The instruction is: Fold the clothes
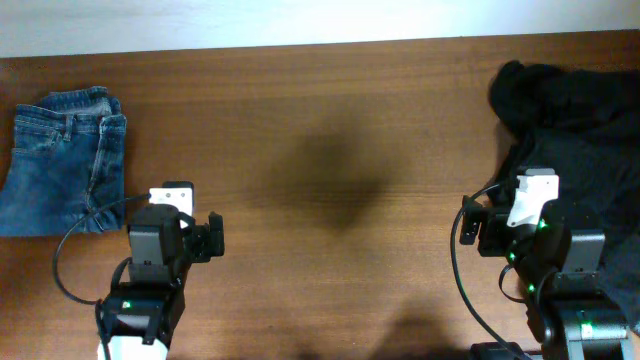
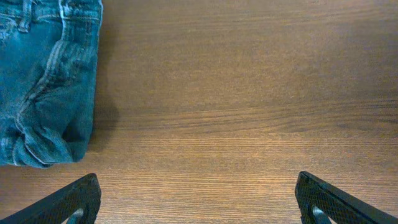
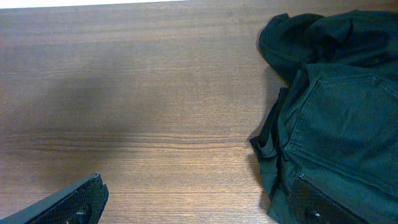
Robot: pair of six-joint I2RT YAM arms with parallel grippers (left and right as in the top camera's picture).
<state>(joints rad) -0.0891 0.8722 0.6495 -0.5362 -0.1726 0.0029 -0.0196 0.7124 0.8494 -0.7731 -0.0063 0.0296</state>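
The jeans (image 1: 62, 160) are lying folded into a neat block at the far left of the table (image 1: 330, 100). The black clothes (image 1: 580, 110) are sitting in a crumpled heap at the right end, so by my reckoning that heap is the work left to do.

The left gripper (image 2: 199, 208) is hovering over bare wood just to the right of the jeans, jaws spread wide and holding nothing. The right gripper (image 3: 199, 208) is gaping as wide and is empty too. Its right-hand finger is showing against the near edge of the black cloth, though I cannot tell whether it is touching.

I am seeing the most risk on the right. A dark strap or hem is curling out of the heap beside that finger, and a finger passing through could hook it and drag the whole pile. The layers are bunching together and are hard to tell apart, so a pinch there may catch two garments at once.

On the left, any sideways swing towards the jeans could nudge them and undo the fold.
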